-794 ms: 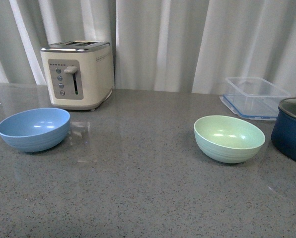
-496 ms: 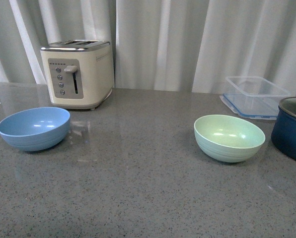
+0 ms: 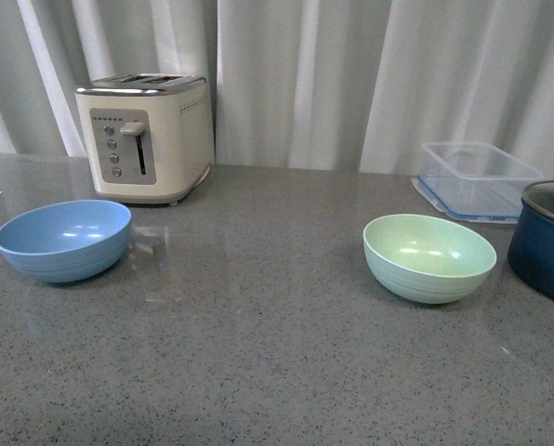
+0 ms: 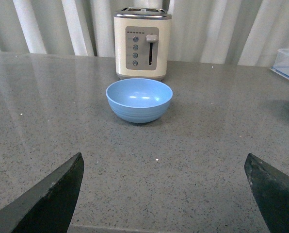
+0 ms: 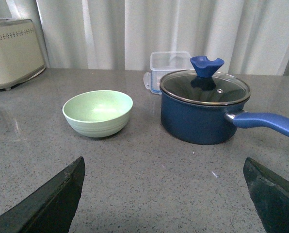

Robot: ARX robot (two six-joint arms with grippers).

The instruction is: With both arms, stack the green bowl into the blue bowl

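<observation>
On the grey speckled table (image 3: 258, 372), whose polished top throws back pale reflections, everything stands in front of a white pleated curtain (image 3: 296, 84) that closes off the whole back edge. Two bowls are there, both upright and holding nothing. The blue bowl (image 3: 63, 242) sits near the left edge and the green bowl (image 3: 429, 259) sits toward the right edge, well apart from each other, with bare table between them. One cream toaster (image 3: 147, 139) stands at the back left, just behind the blue bowl. One clear plastic container (image 3: 477, 181) stands at the back right on its blue-rimmed lid. One dark navy pot (image 3: 547, 246) sits at the right edge, just beside the green bowl and not touching it. In the right wrist view it carries a glass lid (image 5: 205, 87) with a blue knob (image 5: 206, 64). Neither arm shows in the front view. The left gripper (image 4: 163, 155) faces the blue bowl from the near side of the table, its fingers (image 4: 52, 199) spread wide with only table between them. The right gripper (image 5: 164, 158) faces the green bowl and the pot in the same way, fingers (image 5: 52, 204) wide apart and holding nothing.
</observation>
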